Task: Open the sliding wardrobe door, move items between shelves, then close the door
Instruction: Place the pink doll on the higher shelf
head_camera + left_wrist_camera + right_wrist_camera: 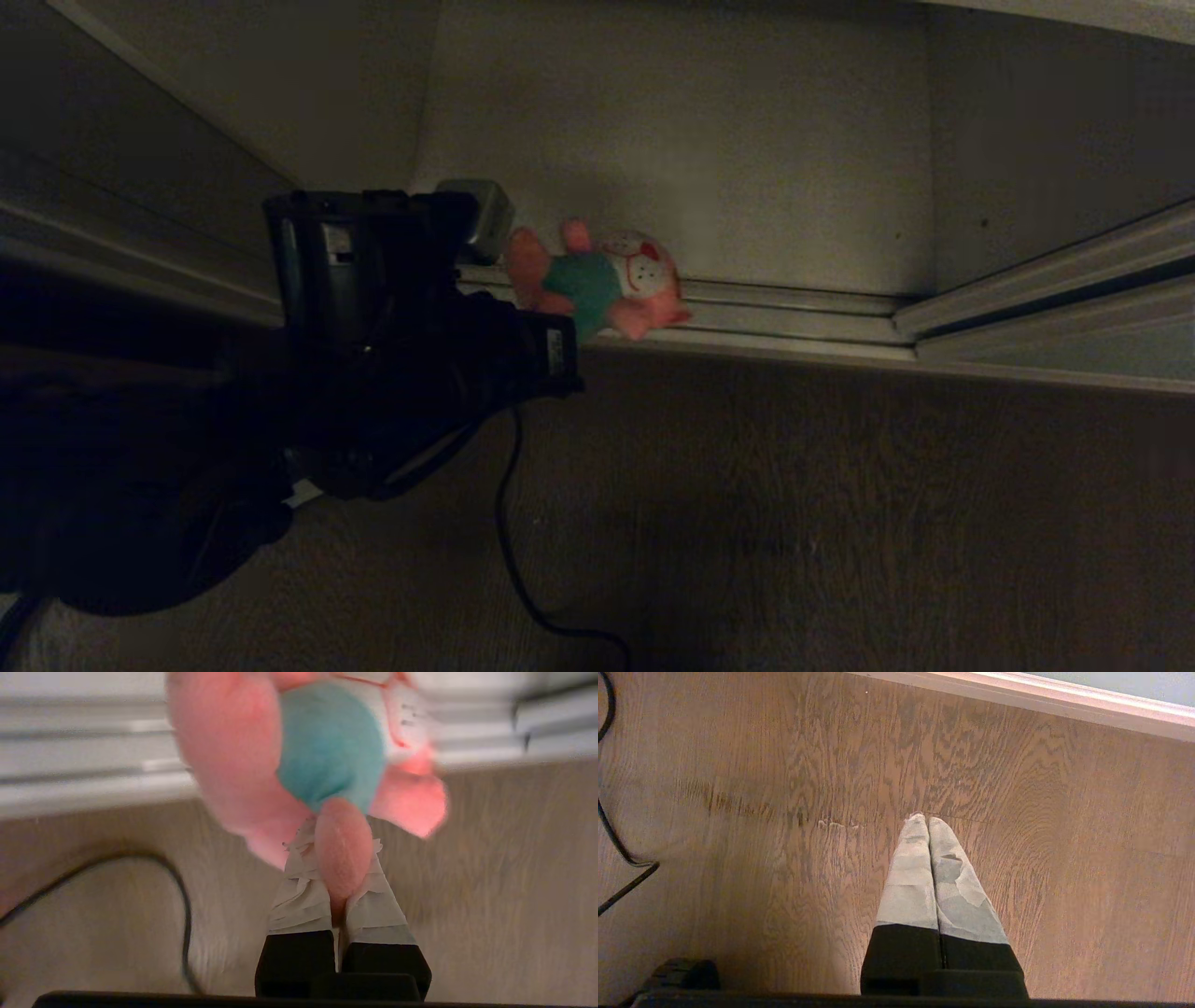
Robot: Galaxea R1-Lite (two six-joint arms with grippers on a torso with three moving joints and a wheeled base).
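Note:
My left gripper (338, 858) is shut on one limb of the pink plush toy (327, 742), which has a teal outfit and a white face. In the head view the toy (607, 280) hangs just beyond the dark left arm, above the pale floor track (794, 317) at the wardrobe opening. Behind the track lies a pale shelf board (747, 140) with pale walls. The grey-green sliding wardrobe door (1134, 681), with its pale frame, shows past my right gripper (924, 821). That gripper is shut and empty, pointing down at the wooden floor, outside the head view.
A black cable (509, 560) trails across the brown wooden floor (840, 513) in front of the track. Slanted pale rails (1046, 280) run off to the right. The left arm's dark bulk (373, 327) hides the near left area.

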